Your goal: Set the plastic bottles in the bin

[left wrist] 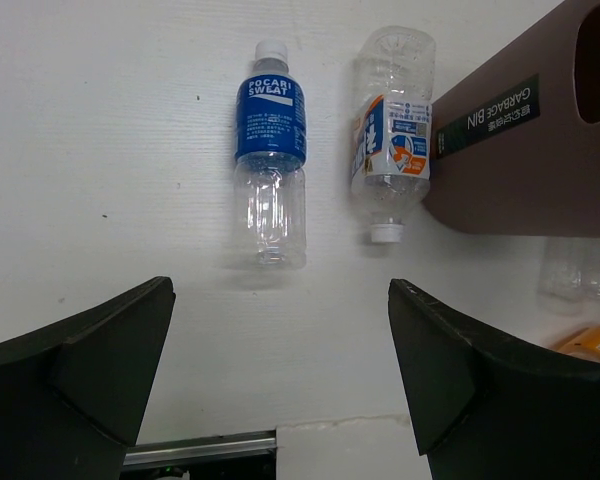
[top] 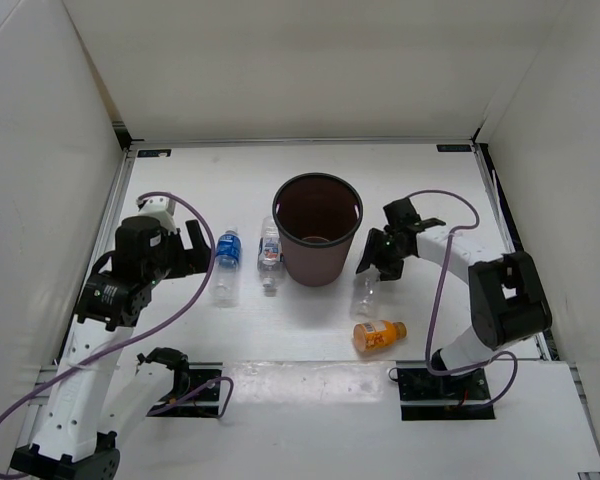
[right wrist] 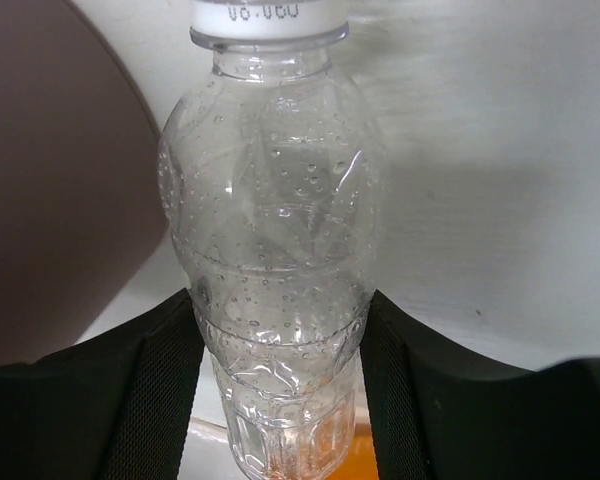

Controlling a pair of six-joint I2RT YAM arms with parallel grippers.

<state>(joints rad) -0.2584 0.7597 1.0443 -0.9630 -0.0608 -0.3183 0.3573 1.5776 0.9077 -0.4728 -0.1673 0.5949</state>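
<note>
1. Brown bin (top: 317, 228) stands mid-desk (top: 180, 180); too dark inside to tell what's in it.
2. Blue-label bottle (top: 226, 265) and pale-label bottle (top: 270, 255) lie left of it, orange bottle (top: 378, 335) nearer the arms.
3. Right end effector (top: 372, 270) pinches the clear bottle (right wrist: 270, 230) beside the bin, its base cut off in the wrist view; left end effector (top: 205, 250) is spread wide, empty.

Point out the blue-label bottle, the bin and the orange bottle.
blue-label bottle (left wrist: 271, 118): left wrist view, on its blue label.
bin (top: 315, 265): top external view, on its outer wall.
orange bottle (top: 377, 335): top external view, on its body.
</note>
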